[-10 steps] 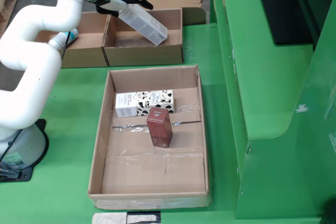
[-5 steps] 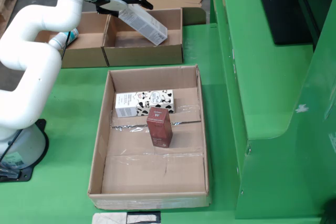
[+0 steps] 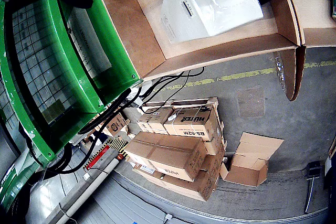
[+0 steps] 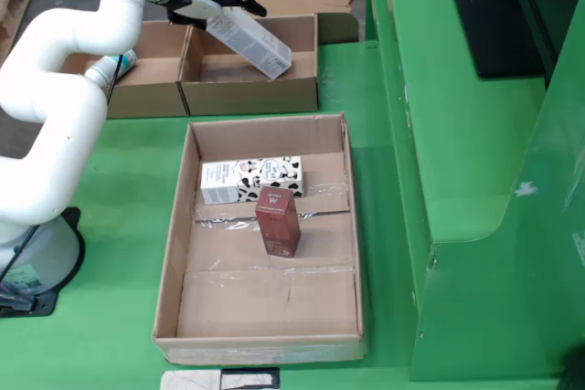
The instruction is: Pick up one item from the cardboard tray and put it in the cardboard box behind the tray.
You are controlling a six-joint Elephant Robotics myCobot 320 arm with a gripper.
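While the white arm [image 4: 64,89] is being stretched out from the left side of the fixed view, a long white carton [image 4: 251,40] is being held by the black gripper [image 4: 219,2]. The gripper's fingers are being pressed onto the carton's upper end. The carton is being kept tilted, with its lower end over the right cardboard box [image 4: 251,89] behind the tray. Another box [image 4: 146,79] is being seen just to the left, touching it. Nearer the camera, a black-and-white patterned carton [image 4: 251,178] and a dark red carton [image 4: 278,219] are being kept in the cardboard tray [image 4: 178,244], apart from each other. In the gripper's own view, the white carton [image 3: 207,3], marked "d'Alba", is being shown over the brown box [image 3: 136,40].
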